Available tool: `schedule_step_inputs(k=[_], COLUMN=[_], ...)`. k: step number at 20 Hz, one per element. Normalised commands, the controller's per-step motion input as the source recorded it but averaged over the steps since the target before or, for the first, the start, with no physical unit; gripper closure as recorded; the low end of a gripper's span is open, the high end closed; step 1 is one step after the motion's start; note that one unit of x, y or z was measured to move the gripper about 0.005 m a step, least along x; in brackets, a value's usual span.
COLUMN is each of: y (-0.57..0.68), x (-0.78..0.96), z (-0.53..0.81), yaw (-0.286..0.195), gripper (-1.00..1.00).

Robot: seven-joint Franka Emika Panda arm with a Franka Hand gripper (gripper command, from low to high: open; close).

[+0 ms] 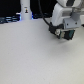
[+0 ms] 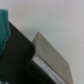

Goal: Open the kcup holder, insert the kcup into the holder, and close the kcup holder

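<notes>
From where I stand, the arm hangs at about two o'clock in the exterior view, with the gripper (image 1: 64,33) low over the white table (image 1: 35,55). I cannot tell whether its fingers are spread or pinching anything, since both views are too blurred there.

A small green patch sits right against the gripper's side, and the wrist view shows a teal blob close to the lens. I take that for the kcup (image 2: 4,25) (its lid colour fits), at or within the fingers, though whether it is held is not clear. Its axis cannot be read either.

The holder (image 2: 20,57) fills much of the wrist view as a black mass with a grey, lit face beside it, meeting at a sharp corner. It lies just beneath the gripper. Its long edge runs slantwise across that view. I cannot make out the tray front, or whether the tray is slid out.

What could go wrong:
- Coming down this close to the corner, a finger could catch the box edge and shove the whole holder along the table instead of working the tray.
- If the kcup is only loosely pinched, a knock against the box could tip it or drop it outside a slot.
- A tall white column (image 1: 25,10) stands well apart at eleven o'clock, and poses little risk.
</notes>
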Motion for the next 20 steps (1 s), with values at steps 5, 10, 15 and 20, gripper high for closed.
schedule_step_inputs(k=[5,10,15,20], y=[0.41,0.41,0.46,0.4], x=[-0.88,-0.81,-0.68,-0.44], z=[-0.01,-0.01,0.01,0.23], yaw=[0.061,0.069,0.085,0.07], gripper=[-1.0,-1.0,-1.0,-1.0])
